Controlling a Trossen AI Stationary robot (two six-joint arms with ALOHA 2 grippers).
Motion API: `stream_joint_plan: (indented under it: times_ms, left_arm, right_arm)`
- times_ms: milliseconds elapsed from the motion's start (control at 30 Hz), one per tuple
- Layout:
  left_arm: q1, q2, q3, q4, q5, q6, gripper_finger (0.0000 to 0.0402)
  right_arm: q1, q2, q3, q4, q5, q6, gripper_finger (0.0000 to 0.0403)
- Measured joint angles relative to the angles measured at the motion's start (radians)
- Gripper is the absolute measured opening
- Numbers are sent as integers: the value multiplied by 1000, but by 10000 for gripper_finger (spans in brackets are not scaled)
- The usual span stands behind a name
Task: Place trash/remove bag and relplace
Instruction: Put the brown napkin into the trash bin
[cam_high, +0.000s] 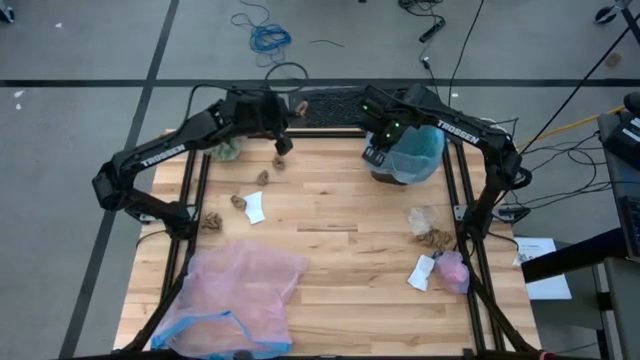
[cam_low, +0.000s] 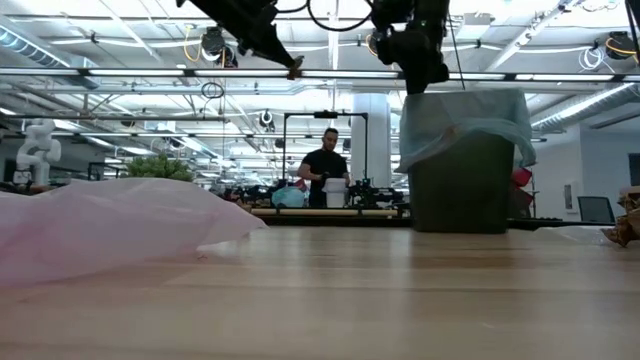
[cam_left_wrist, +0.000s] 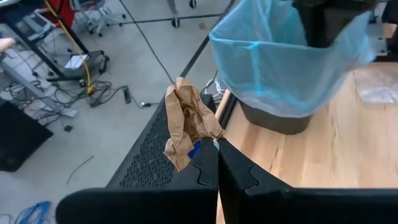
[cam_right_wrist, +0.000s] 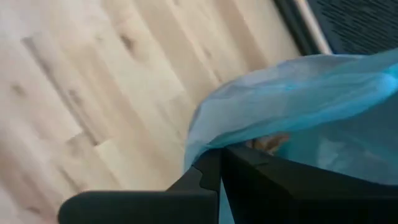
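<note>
My left claw (cam_left_wrist: 217, 146) is closed on a brown scrap (cam_left_wrist: 186, 121); my right claw (cam_right_wrist: 221, 163) pinches the blue bag (cam_right_wrist: 280, 93) rim, closed.

Free room and obstacles. The table (cam_high: 340, 250) centre is bare wood, open to a gripper. The far right corner is blocked by the bin (cam_high: 405, 165) with its blue bag (cam_high: 418, 148). The near left is covered by a pink bag (cam_high: 235, 290). Scraps (cam_high: 240, 203) dot the left side, and more scraps (cam_high: 436, 240) the right edge.
</note>
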Motion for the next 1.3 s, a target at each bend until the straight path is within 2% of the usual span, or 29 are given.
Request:
stream_joint_plan:
  times_ms: [267,467,600,833,900,967,1067,1167,1300]
  left_arm:
    - [17,-2,0,-25,0,-22,0]
    - [16,-2,0,-22,3,-26,0]
    - [15,-1,0,27,79,-33,0]
    - [-52,69,0,304,378,-124,0]
    - [-84,112,0,392,432,-152,0]
    - [-121,162,0,472,451,-157,0]
    - [-163,253,49,503,452,-156,0]
    - [-191,353,137,495,447,-155,0]
    - [-213,476,272,400,406,-123,6]
  right_arm:
    - [59,0,0,53,-169,-38,0]
    - [124,-9,0,109,-197,-44,0]
    - [146,-60,0,138,-122,-29,0]
    - [153,-206,1,159,3,36,0]
    - [157,-256,2,175,41,49,0]
    - [162,-302,2,198,67,59,0]
    - [164,-365,2,251,72,72,0]
    - [163,-412,2,300,73,72,0]
    - [163,-444,2,329,71,70,4]
